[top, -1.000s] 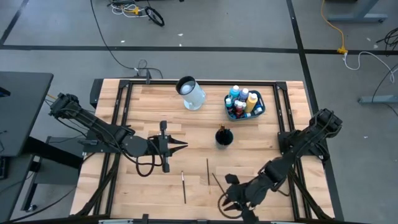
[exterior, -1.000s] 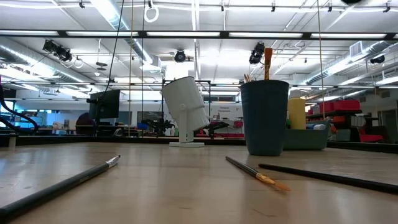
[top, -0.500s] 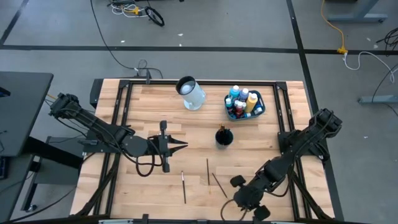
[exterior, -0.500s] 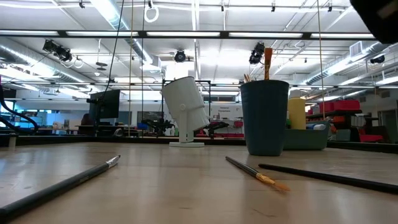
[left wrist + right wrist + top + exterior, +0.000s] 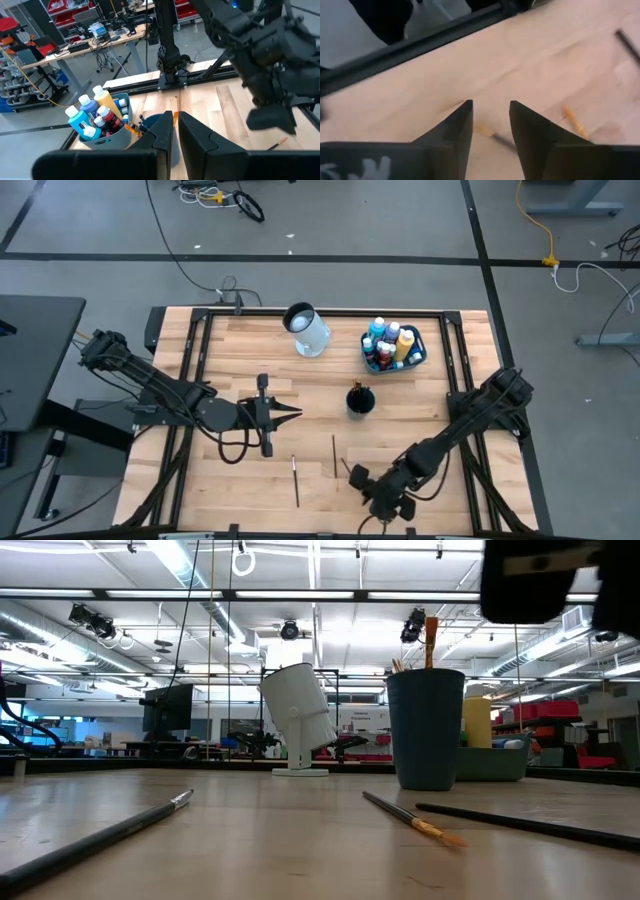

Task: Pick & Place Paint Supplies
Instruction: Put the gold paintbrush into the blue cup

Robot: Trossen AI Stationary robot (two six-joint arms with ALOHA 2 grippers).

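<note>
Three thin paintbrushes lie flat on the wooden table: one (image 5: 295,480), one (image 5: 334,455) and one (image 5: 346,469) with orange bristles (image 5: 482,131). My right gripper (image 5: 360,481) hovers open above that last brush, its fingers (image 5: 465,117) pointing down at a slant and touching nothing. In the low view it shows as a dark block (image 5: 540,580) well above the table. My left gripper (image 5: 296,413) hangs still over the table's middle left, shut and empty. Paint bottles (image 5: 390,340) stand in a teal tub (image 5: 420,355).
A dark blue cup (image 5: 360,400) holding brushes stands mid-table. A white lamp (image 5: 307,330) sits near the far edge. Black frame rails (image 5: 190,380) run along the table's sides. Bare wood lies between the left brush and my left arm.
My right gripper has come down and moved a little sideways, over the orange-bristled brush, rolling about its own axis on the way. In the low view it has dropped into the picture from the top right. The brushes have not moved.
</note>
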